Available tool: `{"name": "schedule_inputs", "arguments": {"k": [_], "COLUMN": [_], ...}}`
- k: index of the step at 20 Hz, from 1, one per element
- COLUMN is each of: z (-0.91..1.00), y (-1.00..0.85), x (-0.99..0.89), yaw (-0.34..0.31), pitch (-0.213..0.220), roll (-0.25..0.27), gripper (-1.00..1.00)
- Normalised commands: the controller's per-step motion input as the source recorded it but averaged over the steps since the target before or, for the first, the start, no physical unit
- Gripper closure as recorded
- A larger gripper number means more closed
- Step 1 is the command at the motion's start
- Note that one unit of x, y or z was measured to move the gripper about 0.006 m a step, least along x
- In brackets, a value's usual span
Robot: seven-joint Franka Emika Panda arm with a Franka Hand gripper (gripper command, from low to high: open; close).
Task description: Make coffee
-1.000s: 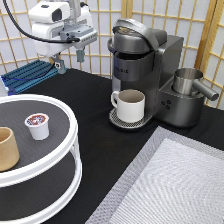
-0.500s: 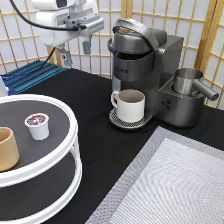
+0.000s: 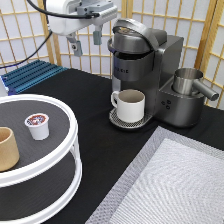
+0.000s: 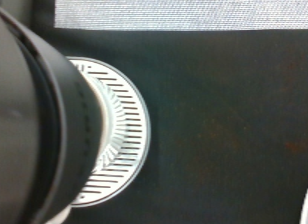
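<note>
While end effector hangs spread, empty, just beside coffee machine lid, lid could get clipped; coffee untouched, well apart.

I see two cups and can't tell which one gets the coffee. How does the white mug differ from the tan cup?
The white mug has a handle; the tan cup has none. The mug stands on the drip tray of the coffee machine, while the tan cup sits on the round tiered stand beside the coffee pod. Both are upright. The pincer hangs open, above them and touches neither.
</note>
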Motion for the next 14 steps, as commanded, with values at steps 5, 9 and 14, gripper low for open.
{"name": "schedule_inputs", "arguments": {"k": [5, 9, 14], "z": [0.60, 0.29, 0.26], "y": [0.00, 0.03, 0.18], "x": [0.81, 0.70, 0.64], "yaw": [-0.023, -0.061, -0.035], "pitch": [0.199, 0.141, 0.141], "roll": [0.060, 0.013, 0.023], "gripper": [-1.00, -1.00, -1.00]}}
